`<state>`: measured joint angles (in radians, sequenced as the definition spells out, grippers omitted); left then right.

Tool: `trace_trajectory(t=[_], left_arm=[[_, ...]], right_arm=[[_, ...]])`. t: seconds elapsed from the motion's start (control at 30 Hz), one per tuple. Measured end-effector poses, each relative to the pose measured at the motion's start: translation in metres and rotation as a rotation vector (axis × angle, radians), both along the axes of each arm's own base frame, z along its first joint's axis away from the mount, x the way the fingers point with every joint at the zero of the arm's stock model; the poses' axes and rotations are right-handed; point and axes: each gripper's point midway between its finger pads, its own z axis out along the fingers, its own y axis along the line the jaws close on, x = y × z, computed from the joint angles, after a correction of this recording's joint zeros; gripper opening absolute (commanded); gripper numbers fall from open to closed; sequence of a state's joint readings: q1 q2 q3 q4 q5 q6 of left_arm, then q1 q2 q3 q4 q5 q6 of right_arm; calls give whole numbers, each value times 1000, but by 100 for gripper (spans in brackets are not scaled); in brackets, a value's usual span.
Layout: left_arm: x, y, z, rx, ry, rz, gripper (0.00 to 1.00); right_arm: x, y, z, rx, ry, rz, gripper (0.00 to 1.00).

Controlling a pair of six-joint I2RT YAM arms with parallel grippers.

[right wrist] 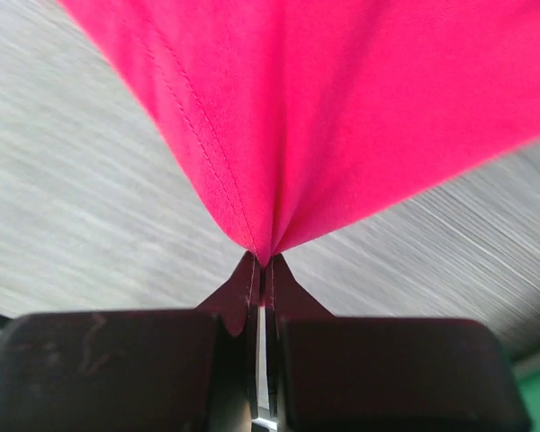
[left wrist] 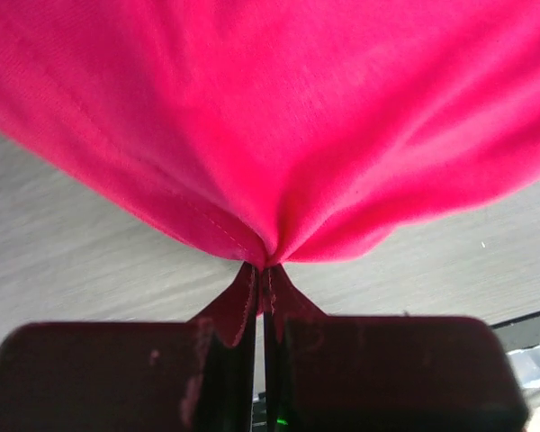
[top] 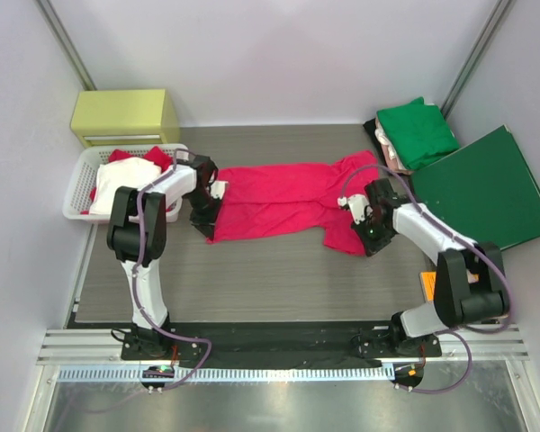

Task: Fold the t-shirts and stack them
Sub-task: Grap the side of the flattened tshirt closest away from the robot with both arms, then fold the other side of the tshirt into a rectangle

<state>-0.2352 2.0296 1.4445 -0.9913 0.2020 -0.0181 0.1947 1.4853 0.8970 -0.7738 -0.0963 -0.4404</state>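
Left wrist, left gripper (left wrist: 259,292), right gripper (right wrist: 263,283) clamping t-shirt (left wrist: 279,117)

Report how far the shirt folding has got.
Done: a green t-shirt lies folded on a pale t-shirt at the far right. In hand: the left gripper and right gripper each pinch the red t-shirt, stretched across the table, its fold unfinished. Left: finish it, stack it, then the cloth in the basket.
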Motion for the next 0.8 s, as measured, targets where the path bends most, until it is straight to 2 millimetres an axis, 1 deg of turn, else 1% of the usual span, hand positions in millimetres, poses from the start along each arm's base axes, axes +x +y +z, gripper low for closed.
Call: trace_trajectory(t=[0.07,0.17,0.23,0.33,0.47,0.53,0.7,0.8], left_arm=[[1,0,6,-7,-34,-8,0],[6,0,21,-21,-107,-30,0],[12,1,32,-27,-164,-45,0],[20,2,46,-29,-235,-60,0],[28,5,54,-13,-291,-76,0],[32,7,54,0,-310,-80,0],[46,13,56,42,-347,-89,0],[65,13,59,60,-388,-87,0]], right_arm=[[2,0,18,11,-62,0,1],[8,1,43,26,-139,0,1],[12,2,54,29,-169,-1,1],[20,2,65,29,-196,-3,1],[32,4,71,29,-210,-8,1],[42,6,71,32,-214,-14,1],[78,13,62,28,-204,-32,1],[98,15,57,20,-208,-41,1]])
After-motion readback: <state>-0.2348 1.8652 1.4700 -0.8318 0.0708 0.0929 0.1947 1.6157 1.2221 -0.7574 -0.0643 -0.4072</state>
